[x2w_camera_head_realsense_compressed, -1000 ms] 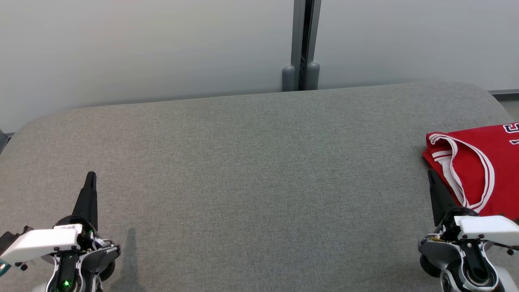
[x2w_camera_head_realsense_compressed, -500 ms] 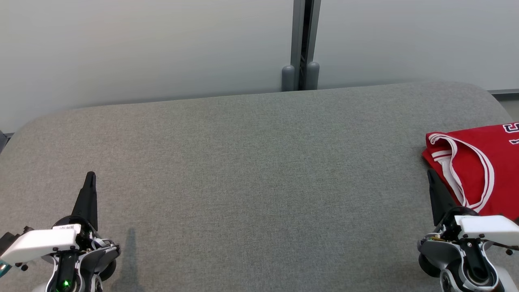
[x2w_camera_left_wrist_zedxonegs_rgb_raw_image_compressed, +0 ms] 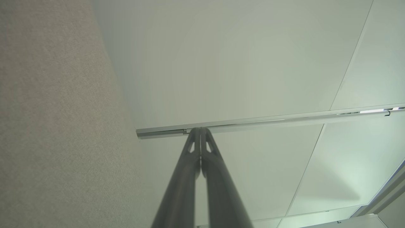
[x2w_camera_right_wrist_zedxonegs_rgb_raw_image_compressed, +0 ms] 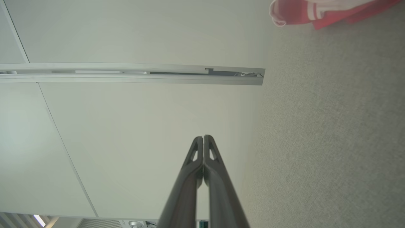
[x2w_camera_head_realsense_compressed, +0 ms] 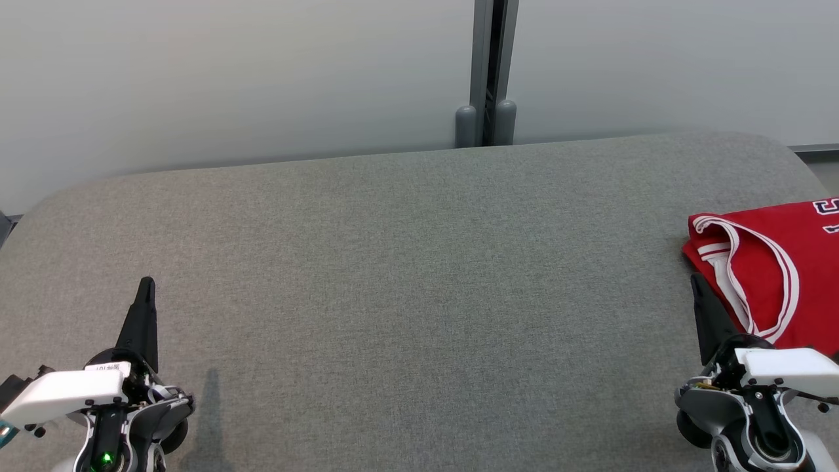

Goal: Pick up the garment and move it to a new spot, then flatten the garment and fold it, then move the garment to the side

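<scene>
Head view: red jersey (x2w_camera_head_realsense_compressed: pixel 773 262) with white trim lies at right edge of grey surface (x2w_camera_head_realsense_compressed: pixel 419 275), just beside right fingers (x2w_camera_head_realsense_compressed: pixel 709 321), well apart from left fingers (x2w_camera_head_realsense_compressed: pixel 141 321). Both finger pairs pressed together, holding nothing.

You are looking at white, dark-outlined lettering (x2w_camera_head_realsense_compressed: pixel 827 207) on the red garment (x2w_camera_head_realsense_compressed: pixel 767 262), cut off by the head view's right edge: one character is reading like an S, and the fragment below it is staying illegible. A small white label (x2w_camera_head_realsense_compressed: pixel 108 368) on the left gripper (x2w_camera_head_realsense_compressed: pixel 147 282) is carrying print too tiny to read.
</scene>
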`<state>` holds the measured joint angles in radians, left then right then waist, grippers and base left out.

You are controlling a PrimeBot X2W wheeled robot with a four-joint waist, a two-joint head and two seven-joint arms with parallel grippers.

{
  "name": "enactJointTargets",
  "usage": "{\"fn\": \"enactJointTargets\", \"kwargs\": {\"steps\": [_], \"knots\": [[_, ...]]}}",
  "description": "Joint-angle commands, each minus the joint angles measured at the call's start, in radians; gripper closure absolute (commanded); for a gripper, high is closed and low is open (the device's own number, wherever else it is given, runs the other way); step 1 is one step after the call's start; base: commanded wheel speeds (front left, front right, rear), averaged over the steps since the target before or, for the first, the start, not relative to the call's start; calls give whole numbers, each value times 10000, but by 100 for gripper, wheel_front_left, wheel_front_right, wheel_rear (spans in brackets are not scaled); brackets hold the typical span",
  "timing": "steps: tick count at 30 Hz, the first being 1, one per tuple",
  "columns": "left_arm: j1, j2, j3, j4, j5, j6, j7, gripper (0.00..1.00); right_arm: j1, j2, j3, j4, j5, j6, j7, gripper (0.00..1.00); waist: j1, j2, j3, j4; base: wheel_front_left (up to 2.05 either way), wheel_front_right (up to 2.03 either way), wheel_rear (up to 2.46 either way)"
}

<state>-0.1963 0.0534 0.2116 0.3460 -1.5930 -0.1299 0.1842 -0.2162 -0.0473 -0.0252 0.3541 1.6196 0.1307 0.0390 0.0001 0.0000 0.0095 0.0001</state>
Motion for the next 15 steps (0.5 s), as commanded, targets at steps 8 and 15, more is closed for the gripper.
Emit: {"fn": "enactJointTargets", "kwargs": {"steps": [8,15], "knots": [[-172,19,55,-1,81,-44,22,100,-61,-54,-7,0,19,0,14,100,-1,0,0,0,0,0,0],[-174,14,63,-1,91,-44,31,100,-61,-56,-10,0,19,0,14,100,-1,0,0,0,0,0,0]]}}
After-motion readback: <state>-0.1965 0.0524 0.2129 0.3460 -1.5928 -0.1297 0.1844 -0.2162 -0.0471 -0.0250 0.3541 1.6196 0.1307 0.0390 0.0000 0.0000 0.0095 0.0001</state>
